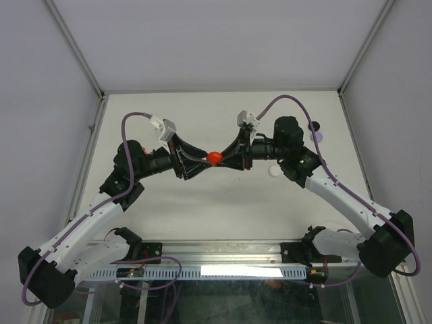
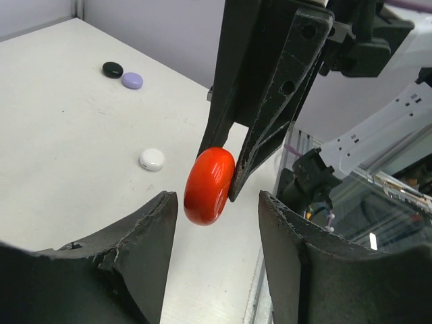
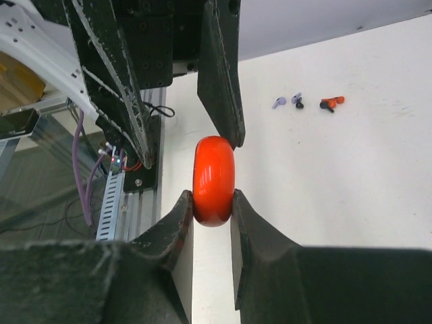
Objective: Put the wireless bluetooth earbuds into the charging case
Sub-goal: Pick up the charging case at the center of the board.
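Both arms reach inward and meet nose to nose above mid-table, forearms raised and wrists level. I read the right gripper as clamped on the red charging case, which stands on edge between its fingertips, clear of the surface. The left gripper is spread wide, with a finger on either side of the case. Whether one of its fingers touches the case's rim I cannot tell.

The white table sits inside pale grey enclosure walls with metal framing.

On the table by the right arm lie a white case, and farther back a black case just beside a lavender case. Several tiny stemmed pieces, probably the earbuds, lie well apart from the held case.
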You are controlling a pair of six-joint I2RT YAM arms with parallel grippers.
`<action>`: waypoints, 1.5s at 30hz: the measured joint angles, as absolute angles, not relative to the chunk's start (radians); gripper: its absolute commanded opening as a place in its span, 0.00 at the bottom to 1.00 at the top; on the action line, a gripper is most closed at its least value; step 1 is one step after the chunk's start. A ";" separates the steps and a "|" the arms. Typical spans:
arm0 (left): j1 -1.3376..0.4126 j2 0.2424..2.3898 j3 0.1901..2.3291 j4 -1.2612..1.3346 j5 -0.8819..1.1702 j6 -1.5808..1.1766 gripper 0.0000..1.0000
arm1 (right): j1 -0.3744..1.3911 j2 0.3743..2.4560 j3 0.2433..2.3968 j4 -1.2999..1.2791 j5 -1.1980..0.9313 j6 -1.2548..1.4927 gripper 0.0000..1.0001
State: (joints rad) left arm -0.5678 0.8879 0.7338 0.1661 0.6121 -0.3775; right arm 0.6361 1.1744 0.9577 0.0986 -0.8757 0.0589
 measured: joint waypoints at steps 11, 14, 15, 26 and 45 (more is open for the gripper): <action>-0.568 0.960 0.801 0.074 0.715 -0.316 0.34 | 0.636 1.201 1.054 -0.109 -0.939 -0.085 0.00; -0.567 0.973 0.802 0.064 0.725 -0.308 0.26 | 0.636 1.214 1.064 -0.136 -0.952 -0.101 0.00; -0.567 0.976 0.804 0.057 0.730 -0.305 0.22 | 0.636 1.215 1.066 -0.142 -0.956 -0.107 0.00; -0.561 0.978 0.807 0.056 0.760 -0.293 0.00 | 0.636 1.215 1.053 -0.120 -0.974 -0.097 0.43; -0.562 0.896 0.608 0.458 0.704 -0.451 0.00 | 0.653 1.116 0.619 0.722 -0.835 0.359 0.47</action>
